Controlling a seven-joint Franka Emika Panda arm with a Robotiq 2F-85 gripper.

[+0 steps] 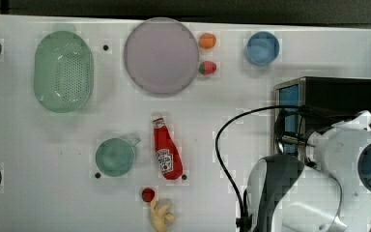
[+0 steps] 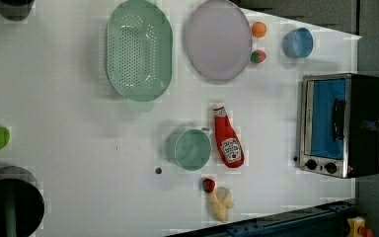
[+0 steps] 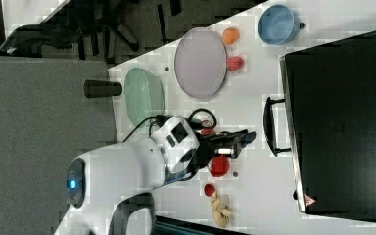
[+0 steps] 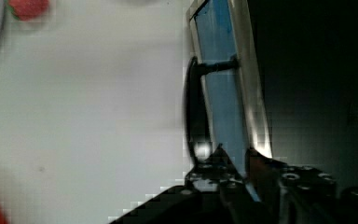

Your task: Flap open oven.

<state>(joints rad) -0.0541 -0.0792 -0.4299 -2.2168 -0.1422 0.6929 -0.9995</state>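
Observation:
The oven (image 2: pixel 340 123) is a black box with a silver-framed front, standing at the left view's right, and its bluish glass door (image 4: pixel 219 93) looks shut. Its dark bar handle (image 3: pixel 269 125) sticks out from the front, with black knobs (image 2: pixel 321 166) beside the door. In the right view my gripper (image 3: pixel 247 138) points at the handle from a short way off and does not touch it. In the wrist view the handle (image 4: pixel 193 112) lies just ahead of my gripper (image 4: pixel 237 158). The fingertips (image 4: pixel 220 156) stand narrowly open, with nothing between them.
A ketchup bottle (image 1: pixel 166 150), a teal cup (image 1: pixel 115 157), a small red ball (image 1: pixel 148 195) and a yellow toy (image 1: pixel 162 215) lie mid-table. Farther back are a green colander (image 1: pixel 64 71), a lilac plate (image 1: pixel 161 55), two small fruits (image 1: pixel 207 41) and a blue bowl (image 1: pixel 262 48). My cable (image 1: pixel 221 145) loops beside the oven.

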